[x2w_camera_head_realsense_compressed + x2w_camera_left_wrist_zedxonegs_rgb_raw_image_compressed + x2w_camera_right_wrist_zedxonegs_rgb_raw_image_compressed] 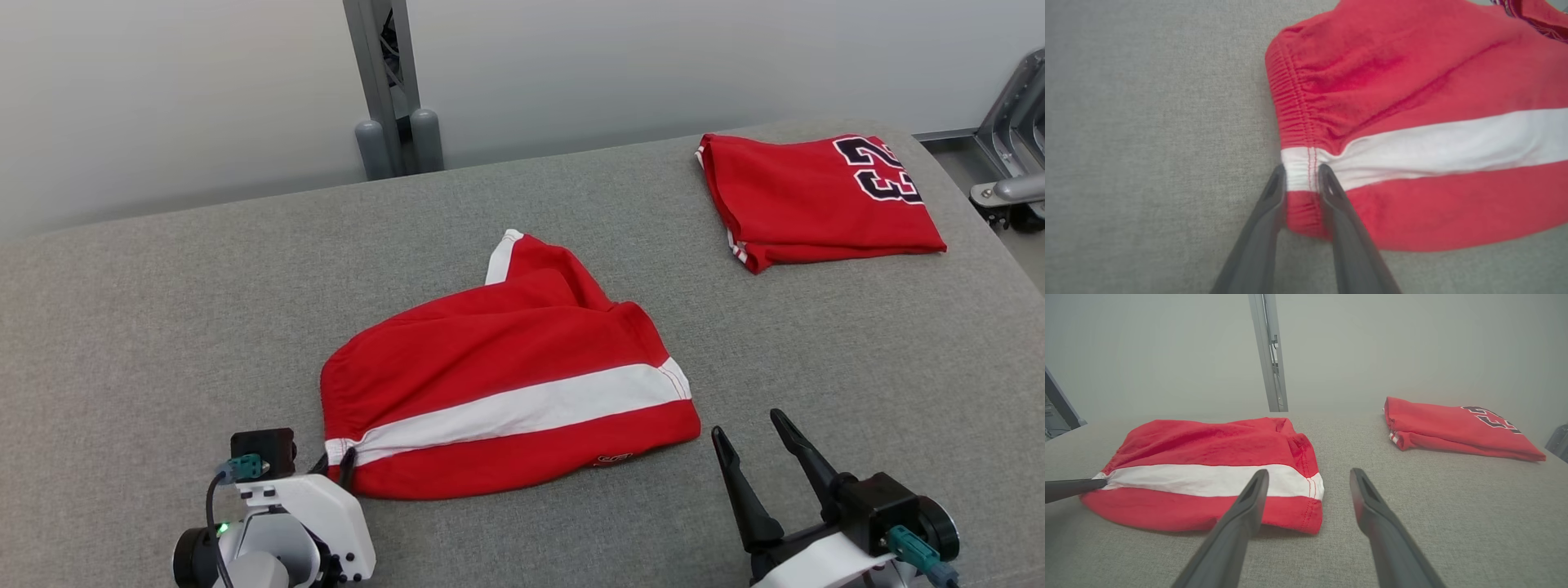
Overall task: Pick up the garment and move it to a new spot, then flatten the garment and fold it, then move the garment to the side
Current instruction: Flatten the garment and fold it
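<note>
Left gripper (1302, 179), close in its wrist view, straddles the waistband at the near left end of the red shorts (506, 384), fingers narrow, touching cloth; whether they grip cannot be told. Head view adds the right gripper (748, 425), fingers wide and empty, just right of the shorts, which lie mid-surface.

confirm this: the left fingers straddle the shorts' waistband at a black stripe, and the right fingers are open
One slip: the stripe is white, not black. The left wrist view shows the left fingers straddling the waistband of the shorts there; the right fingers are open.
</note>
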